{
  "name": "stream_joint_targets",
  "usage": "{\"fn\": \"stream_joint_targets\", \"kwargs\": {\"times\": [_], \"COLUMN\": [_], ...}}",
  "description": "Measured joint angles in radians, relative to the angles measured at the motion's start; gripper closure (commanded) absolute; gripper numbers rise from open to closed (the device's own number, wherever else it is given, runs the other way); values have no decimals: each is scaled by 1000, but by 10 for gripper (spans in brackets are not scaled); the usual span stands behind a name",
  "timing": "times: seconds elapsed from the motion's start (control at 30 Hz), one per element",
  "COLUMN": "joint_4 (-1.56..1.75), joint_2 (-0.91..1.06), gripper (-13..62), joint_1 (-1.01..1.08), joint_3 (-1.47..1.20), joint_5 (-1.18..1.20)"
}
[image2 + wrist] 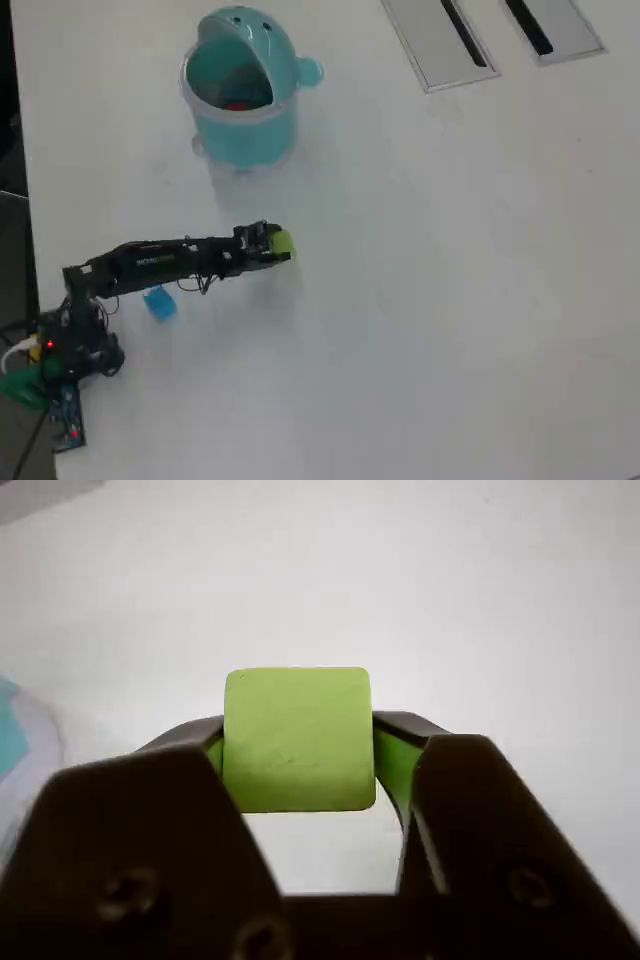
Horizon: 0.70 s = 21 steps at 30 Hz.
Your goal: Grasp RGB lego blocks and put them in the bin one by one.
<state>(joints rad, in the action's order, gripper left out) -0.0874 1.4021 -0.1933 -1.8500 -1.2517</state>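
The gripper [298,745] is clamped on the yellow-green lego block [298,738], carrying it clear of the white table [450,300], near the teal bin [240,95] farther off, ready for dropping in.

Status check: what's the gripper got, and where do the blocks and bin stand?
Gripper shut on green block. Red block already in bin. Blue block on table beside the arm. Path to bin clear.

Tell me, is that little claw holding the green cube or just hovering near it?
Holding it. In the wrist view the gripper has a jaw pressed against each side of the yellow-green block, raised off the white table.
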Motion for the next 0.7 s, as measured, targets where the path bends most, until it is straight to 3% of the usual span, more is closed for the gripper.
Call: {"fn": "stream_joint_targets", "kwargs": {"times": [0.37, 0.7], "joint_4": [224, 225], "joint_2": [57, 64], "gripper": [323, 323], "joint_1": [-137, -222], "joint_3": [71, 373], "joint_5": [61, 118]}}
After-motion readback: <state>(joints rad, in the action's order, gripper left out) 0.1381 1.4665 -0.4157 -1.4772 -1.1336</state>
